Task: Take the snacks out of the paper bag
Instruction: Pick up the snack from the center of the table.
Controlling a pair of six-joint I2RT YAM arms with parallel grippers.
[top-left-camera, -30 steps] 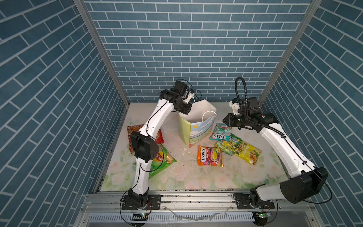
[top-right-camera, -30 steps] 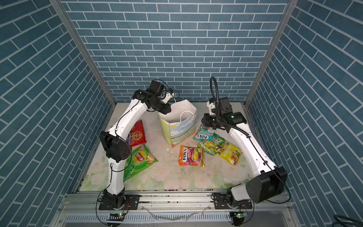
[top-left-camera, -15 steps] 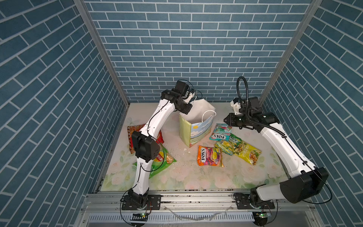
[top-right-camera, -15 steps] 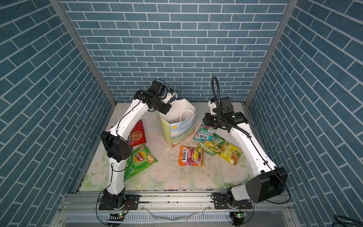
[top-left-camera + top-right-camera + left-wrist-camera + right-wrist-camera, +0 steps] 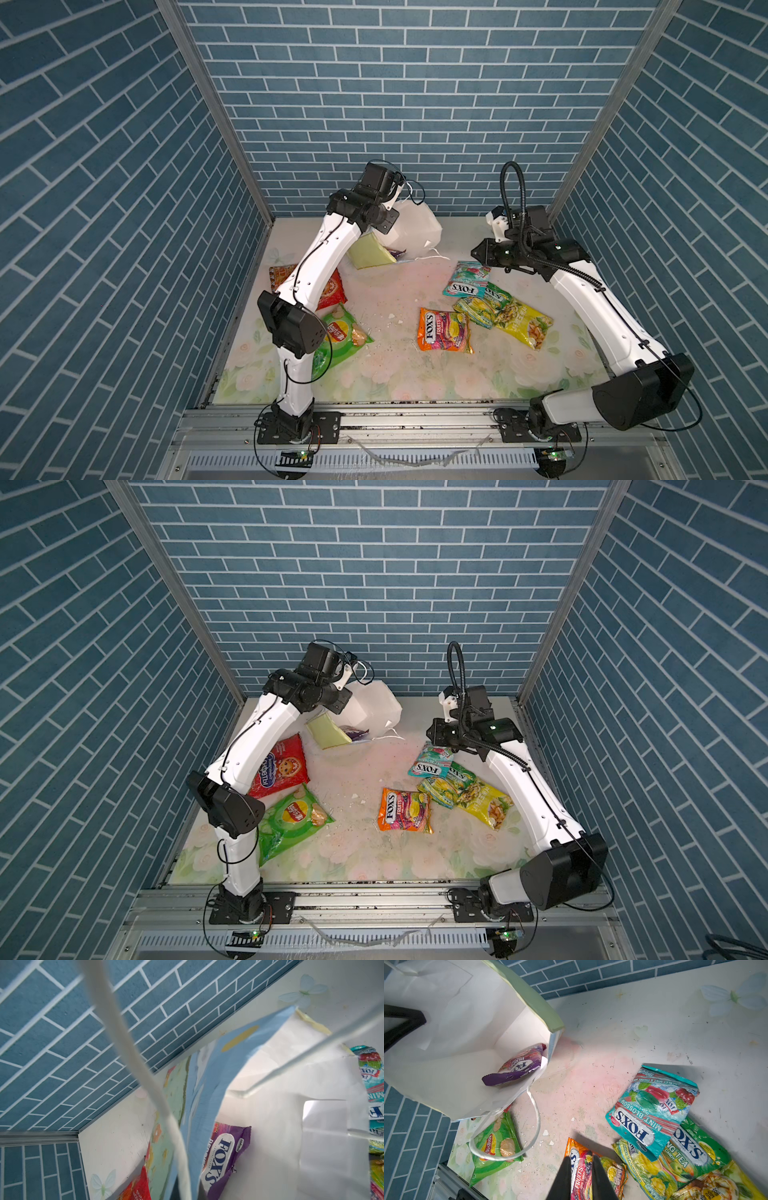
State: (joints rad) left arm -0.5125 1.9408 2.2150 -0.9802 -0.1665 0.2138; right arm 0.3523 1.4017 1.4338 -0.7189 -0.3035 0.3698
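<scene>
Left hand (image 5: 394, 203), clamped shut, apparently pinches the paper bag (image 5: 411, 228), which is tipped over near the surface's (image 5: 395, 374) far edge. Right hand (image 5: 580, 1169) hangs empty, fingers barely parted. Six snack packets (image 5: 444, 336) lie out on the surface; only the purple FOX'S packet (image 5: 517, 1066) sits inside.

Floral table (image 5: 395, 286) w/ six snack pkts (image 5: 444, 333)

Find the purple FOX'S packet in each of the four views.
In both top views: the purple packet peeks from the mouth of the tilted paper bag.
Left wrist: the packet lies inside, beside the bag's blue face.
Right wrist: the packet lies on the bag's white inside.
Shared landmark: the paper bag.
</scene>
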